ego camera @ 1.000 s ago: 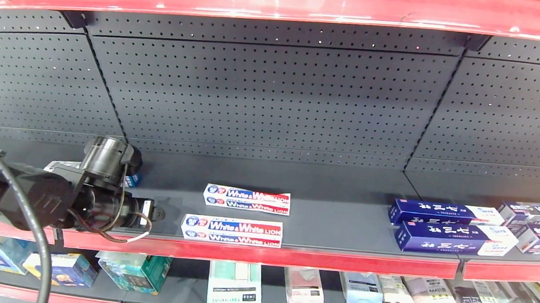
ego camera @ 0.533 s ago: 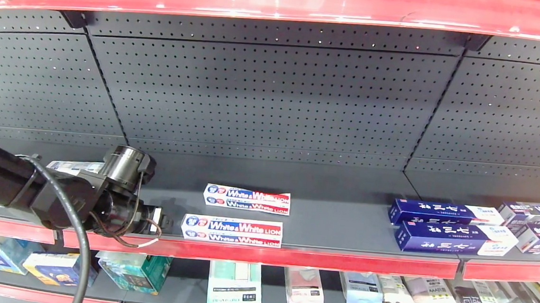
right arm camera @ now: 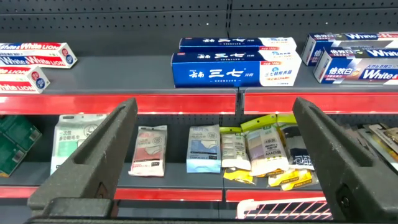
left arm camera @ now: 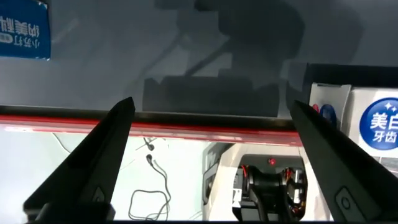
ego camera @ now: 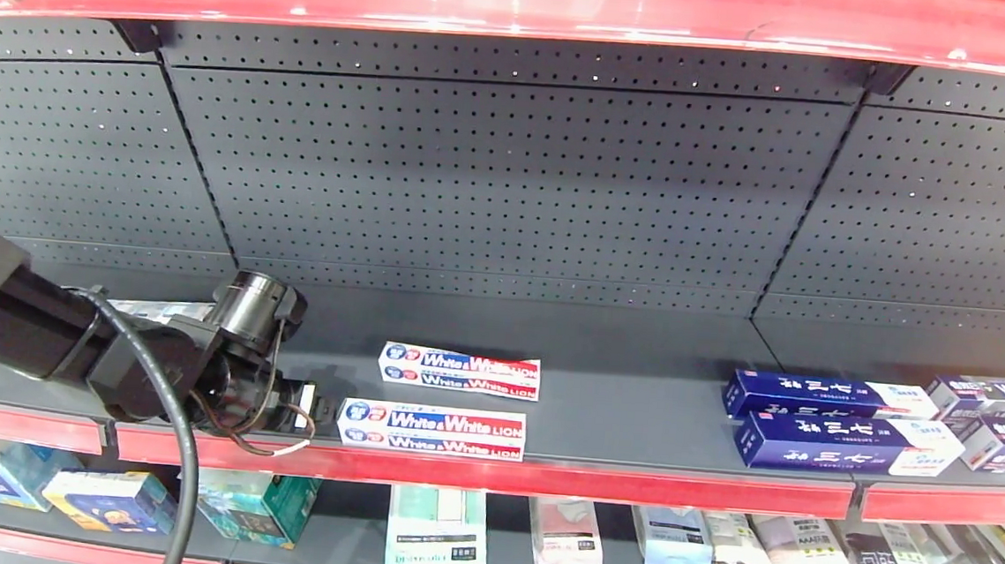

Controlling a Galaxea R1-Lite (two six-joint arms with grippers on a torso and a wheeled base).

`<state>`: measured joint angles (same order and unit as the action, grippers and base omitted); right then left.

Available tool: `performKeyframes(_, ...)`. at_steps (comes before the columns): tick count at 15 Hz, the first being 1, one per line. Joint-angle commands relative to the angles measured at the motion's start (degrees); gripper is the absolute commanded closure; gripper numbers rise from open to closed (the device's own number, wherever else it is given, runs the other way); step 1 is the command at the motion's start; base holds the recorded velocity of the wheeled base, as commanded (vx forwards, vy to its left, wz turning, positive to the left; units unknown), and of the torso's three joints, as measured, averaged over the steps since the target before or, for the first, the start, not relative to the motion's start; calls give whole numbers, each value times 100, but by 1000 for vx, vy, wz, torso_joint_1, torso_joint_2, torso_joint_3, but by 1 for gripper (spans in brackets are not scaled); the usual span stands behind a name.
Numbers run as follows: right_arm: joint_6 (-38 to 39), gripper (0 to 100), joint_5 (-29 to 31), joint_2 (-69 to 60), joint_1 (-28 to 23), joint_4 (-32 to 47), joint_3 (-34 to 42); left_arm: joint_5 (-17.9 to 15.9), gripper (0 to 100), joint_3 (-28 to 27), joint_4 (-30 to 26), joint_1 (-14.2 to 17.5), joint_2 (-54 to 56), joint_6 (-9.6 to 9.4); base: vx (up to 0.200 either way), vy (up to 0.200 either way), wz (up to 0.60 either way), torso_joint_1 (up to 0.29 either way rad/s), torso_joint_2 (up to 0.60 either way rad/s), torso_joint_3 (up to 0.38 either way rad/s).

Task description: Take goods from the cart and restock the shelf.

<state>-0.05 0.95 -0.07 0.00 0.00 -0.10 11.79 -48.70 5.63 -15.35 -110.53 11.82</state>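
One shelf [ego camera: 633,433]: dark grey board with a red front lip, backed by a perforated panel [ego camera: 509,185]. All places below are given relative to this shelf.
Left arm [ego camera: 64,349]: lies low over the shelf's left part and points along the front lip toward mid-shelf.
Packets [ego camera: 436,530]: flat goods in a row on the tier beneath the shelf.
Blue boxes [ego camera: 845,442]: two lie flat on the shelf's right part, one behind the other, with long sides parallel to the lip. Further boxes [ego camera: 999,392] sit just beside them at the far right end.
Front white box [ego camera: 432,429]: toothpaste carton lying flat against the shelf's lip at mid-span.
Rear white box [ego camera: 459,370]: lies flat behind the front one, apart from it and slightly skewed to the lip.
Left gripper [ego camera: 323,411]: at the shelf's lip, fingers spread wide and holding nothing. The front white box lies just beyond its fingertips, with its left end facing them. Contact cannot be told. In the wrist view the box end sits beside one finger [left arm camera: 329,155], outside the gap.
Right gripper [right arm camera: 214,102]: out in front of the shelf and well apart from it, opposite the blue boxes. Its fingers are spread wide and hold nothing.
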Motion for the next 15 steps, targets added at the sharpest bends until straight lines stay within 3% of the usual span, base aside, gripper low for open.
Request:
performKeyframes(1,5,0,2,7,0,0,1,-1,0,-25,-1,-3,-21,4,0,0,0,0,0,0)
performKeyframes(13,-4,0,-7,7,0,0,1,-10,0,-104,8,-109,-109,4,0,0,0,0,0,0)
performKeyframes(15,5,0,2,7,0,0,1,-10,0,-175,8,-153,-126,92,0,0,0,0,0,0)
